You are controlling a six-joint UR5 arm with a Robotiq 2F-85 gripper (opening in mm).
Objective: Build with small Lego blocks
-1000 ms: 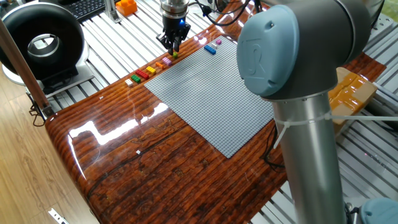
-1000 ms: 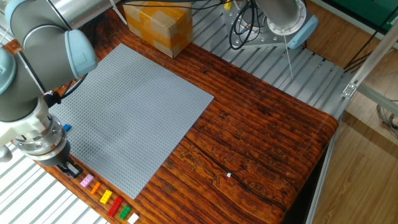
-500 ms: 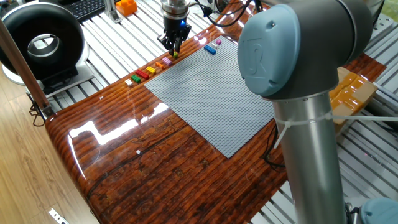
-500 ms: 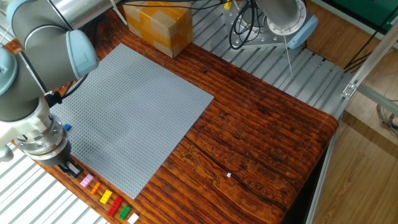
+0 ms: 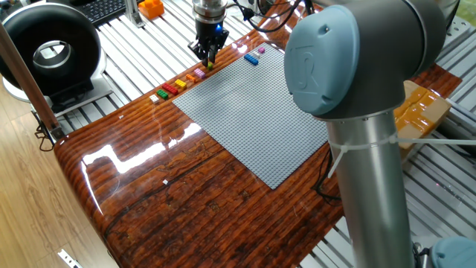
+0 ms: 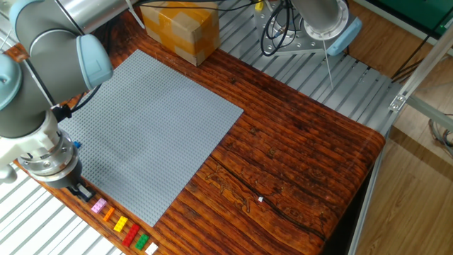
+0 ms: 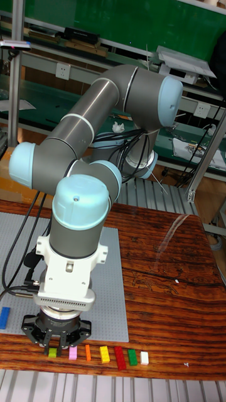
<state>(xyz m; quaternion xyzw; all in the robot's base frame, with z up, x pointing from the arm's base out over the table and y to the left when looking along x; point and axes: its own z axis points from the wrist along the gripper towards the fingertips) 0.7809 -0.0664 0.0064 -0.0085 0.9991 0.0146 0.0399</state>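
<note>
My gripper [image 5: 209,64] [image 6: 82,191] [image 7: 54,347] is low at the table's edge, just off the grey baseplate [image 5: 253,119] [image 6: 148,120]. Its fingers are partly open around a tiny yellow-green block [image 7: 53,352] at the end of the row of small Lego blocks. The row runs on with pink [image 7: 73,353] [image 6: 99,206], orange [image 7: 88,352], yellow [image 7: 104,355] [image 6: 120,224], red [image 7: 119,357], green [image 7: 132,357] and white [image 7: 144,357] [image 5: 155,97]. A blue block [image 5: 251,59] [image 7: 5,317] and a pink one [image 5: 260,50] sit on the plate's far corner.
A cardboard box [image 6: 180,28] [image 5: 420,112] stands beyond the baseplate. An orange chunky object [image 5: 151,7] and a black round device [image 5: 48,48] sit on the slatted metal bench beside the wooden tabletop [image 5: 186,186]. My arm's elbow [image 5: 349,59] looms over the plate.
Almost nothing differs: the gripper stays at the end of the block row, with only a very slight shift of the arm.
</note>
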